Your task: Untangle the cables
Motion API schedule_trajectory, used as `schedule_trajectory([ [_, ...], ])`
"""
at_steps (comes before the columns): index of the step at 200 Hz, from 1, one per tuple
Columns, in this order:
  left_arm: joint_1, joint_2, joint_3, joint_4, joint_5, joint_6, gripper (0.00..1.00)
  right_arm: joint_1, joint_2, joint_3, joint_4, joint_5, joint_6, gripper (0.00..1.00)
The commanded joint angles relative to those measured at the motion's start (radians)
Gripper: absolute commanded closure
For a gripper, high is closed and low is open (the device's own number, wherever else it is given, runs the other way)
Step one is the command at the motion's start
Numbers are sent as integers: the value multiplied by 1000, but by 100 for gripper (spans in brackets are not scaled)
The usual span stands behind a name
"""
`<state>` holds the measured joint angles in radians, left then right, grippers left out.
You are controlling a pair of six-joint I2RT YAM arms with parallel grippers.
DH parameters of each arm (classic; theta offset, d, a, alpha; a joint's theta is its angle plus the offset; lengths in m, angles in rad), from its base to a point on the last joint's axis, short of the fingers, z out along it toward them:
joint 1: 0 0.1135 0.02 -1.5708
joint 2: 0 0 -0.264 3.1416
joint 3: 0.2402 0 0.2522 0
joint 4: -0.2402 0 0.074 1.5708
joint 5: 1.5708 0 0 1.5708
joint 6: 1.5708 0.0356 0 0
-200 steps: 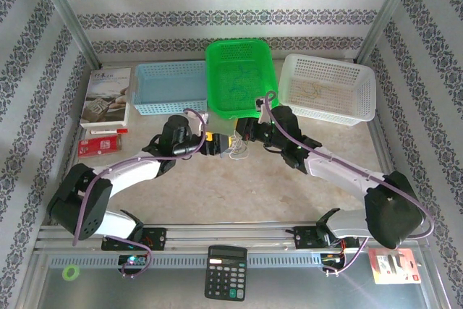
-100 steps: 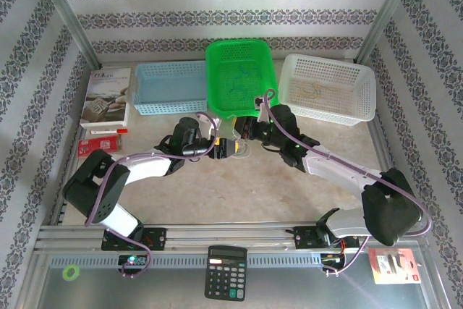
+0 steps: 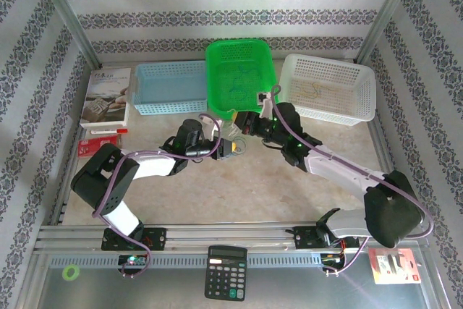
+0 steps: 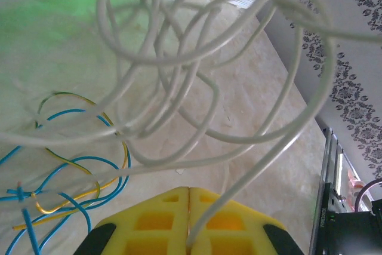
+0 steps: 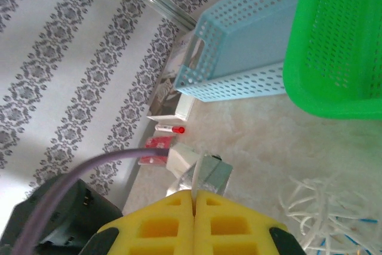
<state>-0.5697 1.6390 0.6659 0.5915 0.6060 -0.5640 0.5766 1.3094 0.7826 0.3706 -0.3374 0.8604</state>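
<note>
Where white cable [image 4: 262,165] enters left gripper [image 4: 190,192], end hidden

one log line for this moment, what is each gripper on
left gripper shut on white cable | right gripper shut on white cable | blue and yellow cables intertwined on table

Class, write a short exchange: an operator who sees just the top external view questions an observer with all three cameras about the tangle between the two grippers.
Operator: Is the left gripper holding anything?
Observer: Yes, it is shut on a strand of the white cable.
Operator: Are any other colours in that tangle?
Observer: Blue cables lie on the table beyond the white loops.
</note>
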Motion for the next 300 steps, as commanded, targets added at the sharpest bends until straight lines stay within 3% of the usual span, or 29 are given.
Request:
schedule_trajectory([
  [1,-12,14,-18,43,1,5,100,-31,-58,58,56,-23,29,100],
  [152,-10,66,-100,83,-17,7,100,-274,-228,153,53,-73,81,100],
  [242,-10,97,-86,68,-26,15,100,-229,-151,114,77,-99,54,100],
  [300,-9,110,-88,71,-29,9,100,-301,-144,248,4,-176,31,100],
])
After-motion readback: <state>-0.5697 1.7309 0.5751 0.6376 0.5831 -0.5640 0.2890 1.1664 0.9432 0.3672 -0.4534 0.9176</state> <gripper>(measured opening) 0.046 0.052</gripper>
